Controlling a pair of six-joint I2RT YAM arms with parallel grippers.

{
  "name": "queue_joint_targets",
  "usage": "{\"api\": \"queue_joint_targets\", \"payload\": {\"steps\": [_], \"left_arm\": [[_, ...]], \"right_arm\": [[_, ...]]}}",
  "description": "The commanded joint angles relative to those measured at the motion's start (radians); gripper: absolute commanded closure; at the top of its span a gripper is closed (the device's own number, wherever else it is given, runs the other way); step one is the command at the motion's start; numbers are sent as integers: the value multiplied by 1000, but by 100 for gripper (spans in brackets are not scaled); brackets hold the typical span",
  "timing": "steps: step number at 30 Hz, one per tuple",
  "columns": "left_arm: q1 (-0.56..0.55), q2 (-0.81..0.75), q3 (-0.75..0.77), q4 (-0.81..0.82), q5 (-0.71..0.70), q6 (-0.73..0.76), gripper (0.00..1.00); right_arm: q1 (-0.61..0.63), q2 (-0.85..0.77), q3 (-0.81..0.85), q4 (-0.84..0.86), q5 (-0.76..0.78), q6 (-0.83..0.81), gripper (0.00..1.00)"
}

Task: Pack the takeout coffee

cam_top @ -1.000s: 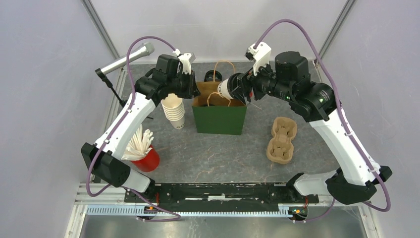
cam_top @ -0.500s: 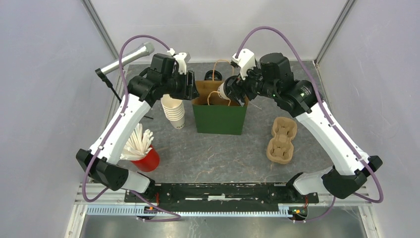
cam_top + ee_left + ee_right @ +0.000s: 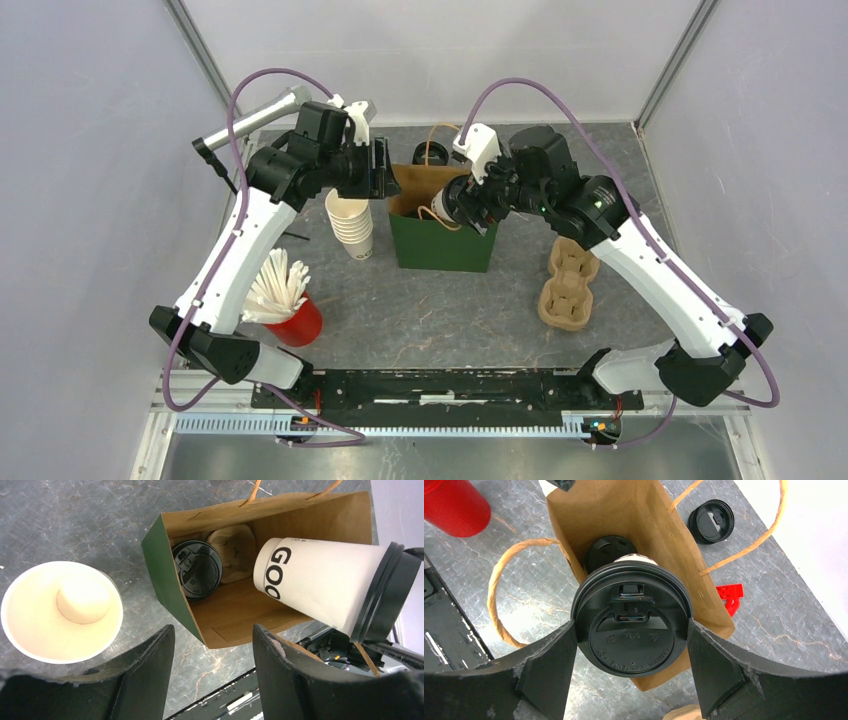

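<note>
A green paper bag (image 3: pixel 443 243) with a brown inside stands open mid-table. One lidded coffee cup (image 3: pixel 197 570) stands inside it on a cardboard carrier (image 3: pixel 232 547); its black lid also shows in the right wrist view (image 3: pixel 605 550). My right gripper (image 3: pixel 452 205) is shut on the second cream cup (image 3: pixel 320 587), gripping at its black lid (image 3: pixel 631 625), and holds it tilted over the bag's mouth. My left gripper (image 3: pixel 378 168) is open and empty at the bag's upper left edge; its fingers (image 3: pixel 150 670) frame the bag's corner from above.
A stack of lidless cream cups (image 3: pixel 352 225) stands left of the bag. A red cup of white sticks (image 3: pixel 295 322) is front left. A cardboard carrier (image 3: pixel 570 282) lies right of the bag. A loose black lid (image 3: pixel 711 521) and a red clip (image 3: pixel 729 597) lie behind the bag.
My right gripper has carried the cup left and down over the bag's mouth. My left gripper has shifted slightly back, staying at the bag's left edge.
</note>
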Motion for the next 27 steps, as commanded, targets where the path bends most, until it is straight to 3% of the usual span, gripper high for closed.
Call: {"api": "queue_joint_targets", "payload": {"steps": [1, 15, 27], "left_arm": [[3, -5, 22, -20, 42, -82, 35], [3, -23, -81, 16, 3, -6, 41], [1, -149, -248, 121, 95, 0, 50]], "right_arm": [[29, -49, -4, 4, 12, -1, 40], [120, -61, -28, -30, 53, 2, 41], [189, -90, -92, -12, 102, 16, 42]]}}
